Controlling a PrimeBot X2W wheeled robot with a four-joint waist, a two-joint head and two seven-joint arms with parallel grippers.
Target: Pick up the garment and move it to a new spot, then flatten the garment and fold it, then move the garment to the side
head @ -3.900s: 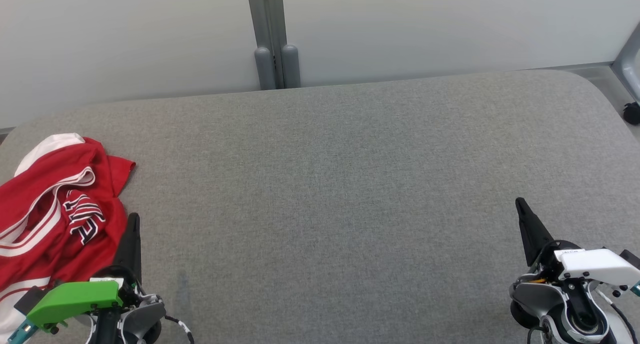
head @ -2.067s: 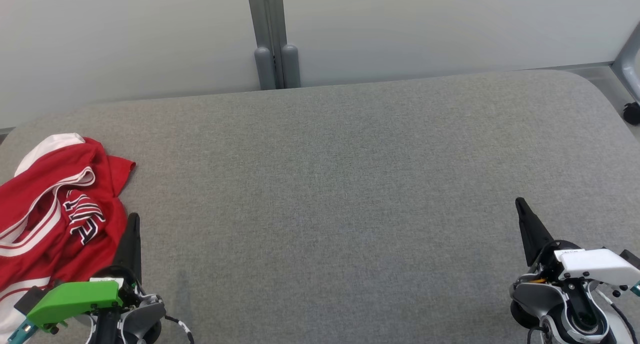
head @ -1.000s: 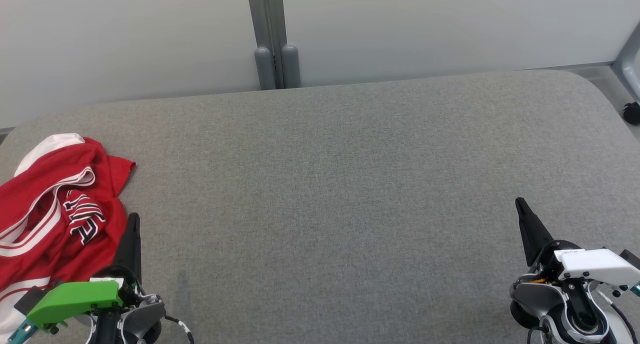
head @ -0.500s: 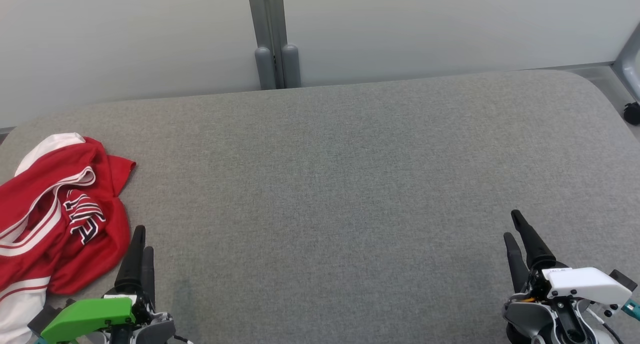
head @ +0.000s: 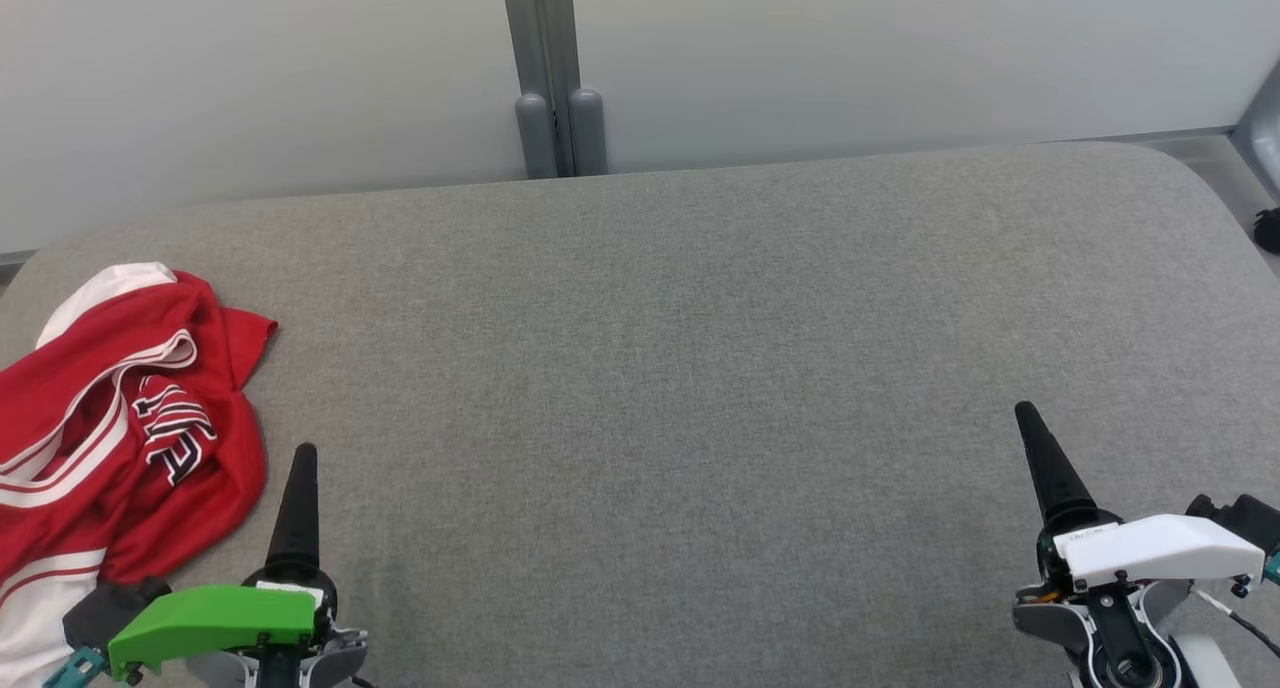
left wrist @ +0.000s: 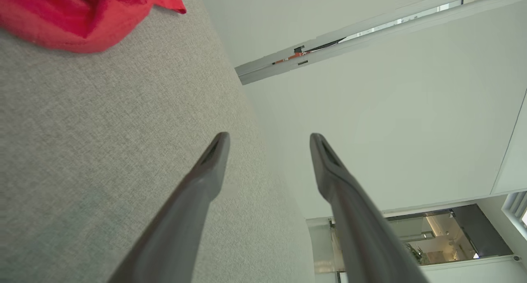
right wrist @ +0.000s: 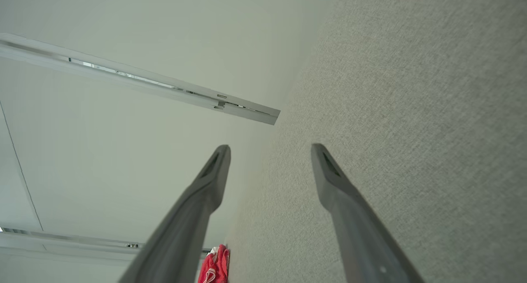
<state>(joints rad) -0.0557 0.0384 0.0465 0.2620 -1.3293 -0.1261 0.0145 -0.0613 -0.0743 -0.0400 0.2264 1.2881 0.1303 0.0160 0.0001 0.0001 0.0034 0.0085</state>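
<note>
Red garment (head: pixel 120 418) lies crumpled at the left edge of the grey surface (head: pixel 700 368), just left of the left end effector (left wrist: pixel 267 138) (nearer arm; right end effector (right wrist: pixel 269 148) well apart), both spread wide, gripping nothing, heap's long axis running near-to-far.

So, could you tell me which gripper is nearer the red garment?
Left. The left gripper sits just beside the garment, not touching; the right gripper is far across from it.
</note>
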